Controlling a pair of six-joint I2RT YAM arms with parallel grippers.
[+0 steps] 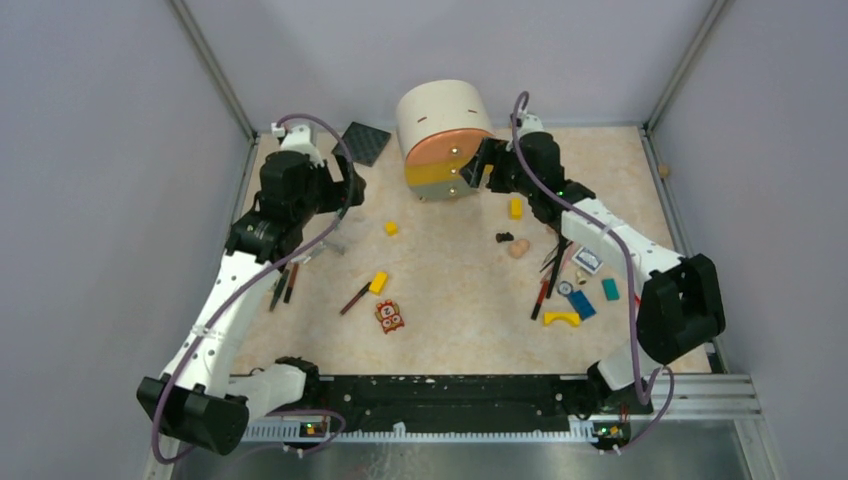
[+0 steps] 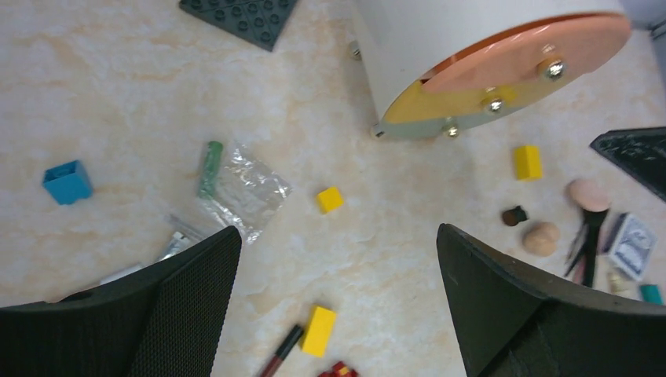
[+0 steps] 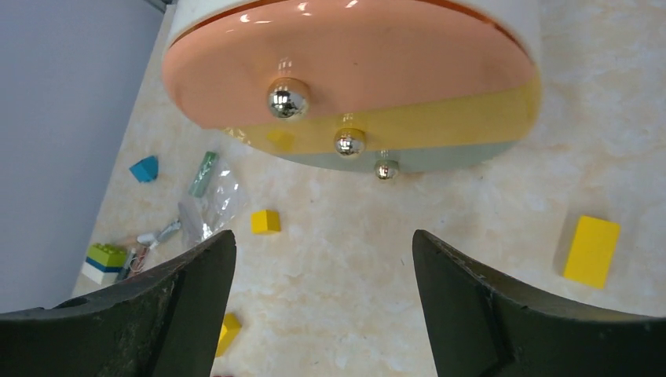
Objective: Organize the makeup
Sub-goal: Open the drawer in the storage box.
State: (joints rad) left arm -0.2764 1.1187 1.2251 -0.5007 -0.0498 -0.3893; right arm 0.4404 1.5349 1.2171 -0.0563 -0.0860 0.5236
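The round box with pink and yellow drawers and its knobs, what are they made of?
The round box looks like glossy plastic or painted wood; its pink front shows soft highlights, which leaves it open. The knobs look like polished metal: they mirror their surroundings like chrome balls.

Pencil sticks [image 1: 548, 280] piled rt, dark-red pencil [image 1: 354, 298] ctr, green tube [image 2: 210, 167] flat left.

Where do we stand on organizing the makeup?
Done: nothing; the red pencil, the pencil cluster and the green tube lie loose on the table. In hand: nothing; right gripper open, facing the drawer knobs; left gripper open. Left: everything.
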